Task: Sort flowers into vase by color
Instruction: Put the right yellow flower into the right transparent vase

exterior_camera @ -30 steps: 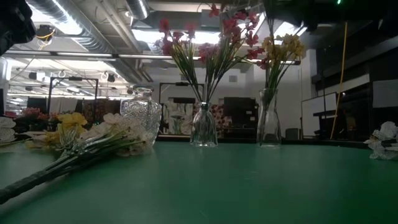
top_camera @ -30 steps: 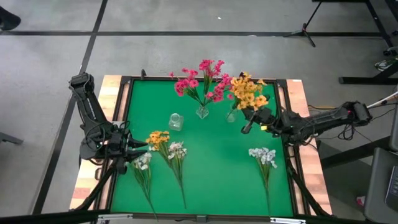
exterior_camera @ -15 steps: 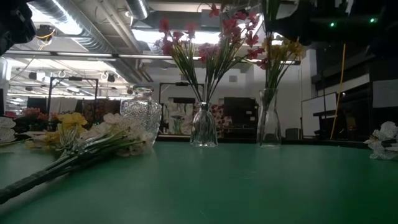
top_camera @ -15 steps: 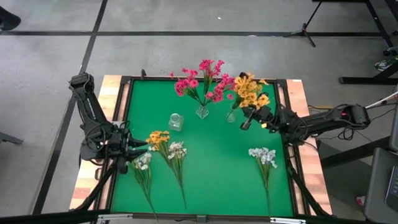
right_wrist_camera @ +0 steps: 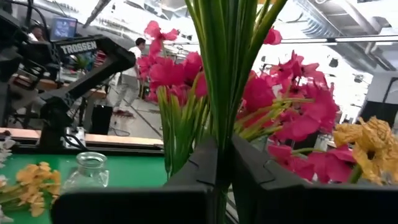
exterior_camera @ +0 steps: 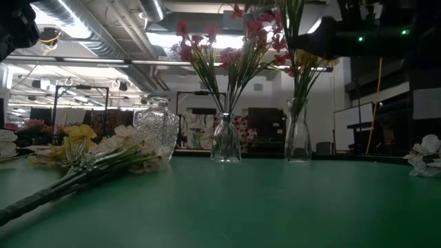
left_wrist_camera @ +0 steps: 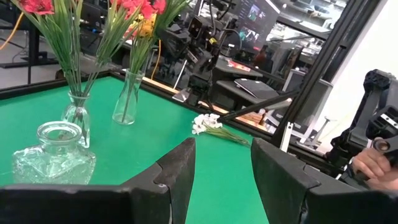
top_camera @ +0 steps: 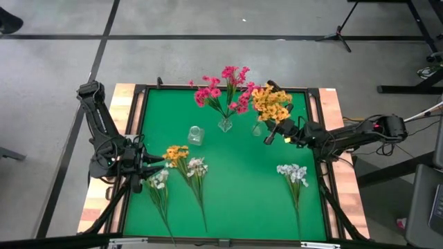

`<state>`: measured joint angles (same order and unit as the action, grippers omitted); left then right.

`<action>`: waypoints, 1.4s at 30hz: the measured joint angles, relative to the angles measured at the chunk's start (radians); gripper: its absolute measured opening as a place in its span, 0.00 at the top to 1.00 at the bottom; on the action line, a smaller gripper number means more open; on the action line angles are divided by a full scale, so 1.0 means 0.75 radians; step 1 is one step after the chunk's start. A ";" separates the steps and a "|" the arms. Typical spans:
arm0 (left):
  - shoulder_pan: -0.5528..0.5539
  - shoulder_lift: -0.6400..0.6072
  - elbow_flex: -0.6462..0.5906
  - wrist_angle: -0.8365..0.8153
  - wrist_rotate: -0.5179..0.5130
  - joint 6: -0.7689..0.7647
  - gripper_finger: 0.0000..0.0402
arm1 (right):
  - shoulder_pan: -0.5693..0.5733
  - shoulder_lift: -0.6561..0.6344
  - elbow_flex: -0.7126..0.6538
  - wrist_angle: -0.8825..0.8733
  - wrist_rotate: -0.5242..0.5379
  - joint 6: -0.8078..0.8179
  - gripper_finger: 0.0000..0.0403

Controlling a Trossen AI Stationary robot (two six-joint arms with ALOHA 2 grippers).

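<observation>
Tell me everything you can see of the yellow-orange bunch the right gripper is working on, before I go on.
The yellow-orange bunch is a cluster of small orange-yellow blossoms on thin green stems. It stands roughly upright, its stems running down into the narrow clear vase at the back right of the green table, beside the vase of magenta flowers. The right gripper is shut on the stems, below the blossoms and above the vase mouth; in its wrist view the stems pass between the fingers.

Green stems [right_wrist_camera: 225, 74] — pinched in gripper [right_wrist_camera: 225, 163]
</observation>
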<state>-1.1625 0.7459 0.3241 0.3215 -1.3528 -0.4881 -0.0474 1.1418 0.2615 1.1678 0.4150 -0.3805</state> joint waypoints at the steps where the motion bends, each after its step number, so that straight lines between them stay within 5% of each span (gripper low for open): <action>1: 0.000 0.000 0.000 0.000 0.000 0.000 0.62 | -0.009 0.003 0.000 -0.001 0.000 -0.002 0.95; 13: 0.000 0.000 0.000 0.000 -0.025 0.000 0.62 | -0.122 0.002 -0.142 0.267 -0.114 0.089 0.95; 29: 0.000 0.000 0.000 0.000 -0.081 -0.001 0.62 | -0.121 0.003 -0.161 0.292 -0.161 0.125 0.94; 42: 0.000 0.000 0.000 0.000 -0.095 -0.001 0.62 | -0.121 0.180 -0.161 0.397 -0.150 0.148 0.94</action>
<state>-1.1625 0.7460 0.3241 0.3218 -1.4243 -0.4886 -0.1383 1.2771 0.1410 1.4654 0.3024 -0.2696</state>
